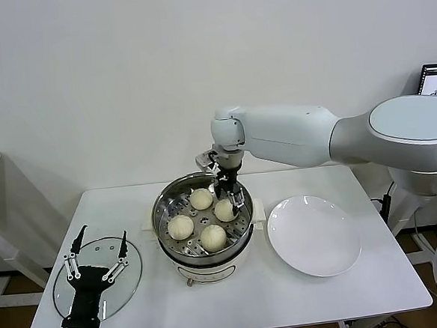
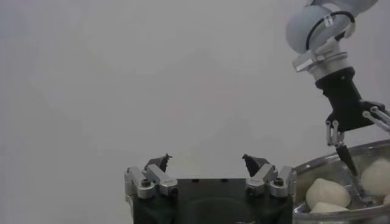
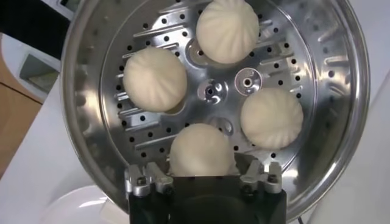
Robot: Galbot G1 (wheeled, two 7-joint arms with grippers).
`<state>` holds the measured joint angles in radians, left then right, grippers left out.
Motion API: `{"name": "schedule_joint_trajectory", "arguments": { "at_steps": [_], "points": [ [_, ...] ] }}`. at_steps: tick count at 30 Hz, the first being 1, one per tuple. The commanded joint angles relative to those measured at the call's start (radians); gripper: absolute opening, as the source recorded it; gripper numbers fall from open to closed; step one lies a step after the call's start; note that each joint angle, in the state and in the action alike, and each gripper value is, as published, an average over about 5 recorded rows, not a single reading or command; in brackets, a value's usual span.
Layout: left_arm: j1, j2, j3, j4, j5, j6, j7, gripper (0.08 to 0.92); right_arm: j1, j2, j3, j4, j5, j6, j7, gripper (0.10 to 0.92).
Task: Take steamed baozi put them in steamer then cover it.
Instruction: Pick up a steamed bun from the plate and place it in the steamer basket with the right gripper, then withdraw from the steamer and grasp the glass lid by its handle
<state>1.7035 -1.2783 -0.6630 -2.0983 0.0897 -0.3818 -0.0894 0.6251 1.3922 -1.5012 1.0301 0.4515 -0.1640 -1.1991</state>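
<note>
You are seeing all four baozi (image 1: 201, 199) sitting on the perforated tray inside the steamer (image 1: 161, 205) at mid-table. Your right gripper (image 1: 229, 201) is reaching down into the pot, its fingers spread wide on either side of the bun (image 3: 202, 150) nearest the plate (image 1: 313, 236), not squeezing it. Your left gripper (image 1: 97, 256) is hovering with fingers apart over the cover (image 1: 129, 279), which is lying flat on the table (image 1: 288, 294) to the steamer's left.
</note>
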Motion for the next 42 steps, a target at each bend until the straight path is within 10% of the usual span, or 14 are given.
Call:
{"name": "schedule_joint_trajectory", "arguments": {
  "at_steps": [1, 10, 18, 23, 42],
  "points": [
    [0.003, 0.0, -0.002, -0.004, 0.001, 0.002, 0.0, 0.823, 0.006, -0.013, 0.026, 0.017, -0.028, 0.012, -0.011, 0.82],
    [-0.026, 0.004, -0.011, 0.019, 0.106, 0.003, -0.043, 0.823, -0.001, -0.275, 0.275, 0.208, 0.008, 0.062, 0.138, 0.823],
    [-0.088, 0.02, -0.008, 0.056, 0.308, 0.067, -0.142, 0.823, -0.25, -0.59, 0.498, 0.366, 0.1, 0.242, 1.097, 0.823],
    [-0.11, 0.031, 0.004, 0.073, 0.414, 0.135, -0.179, 0.823, -0.627, -0.656, 0.898, 0.388, 0.091, 0.348, 1.424, 0.823],
    [-0.063, 0.078, -0.09, 0.277, 0.923, 0.097, -0.155, 0.823, -1.65, -0.416, 1.843, 0.433, -0.096, 0.538, 1.421, 0.823]
  ]
}}
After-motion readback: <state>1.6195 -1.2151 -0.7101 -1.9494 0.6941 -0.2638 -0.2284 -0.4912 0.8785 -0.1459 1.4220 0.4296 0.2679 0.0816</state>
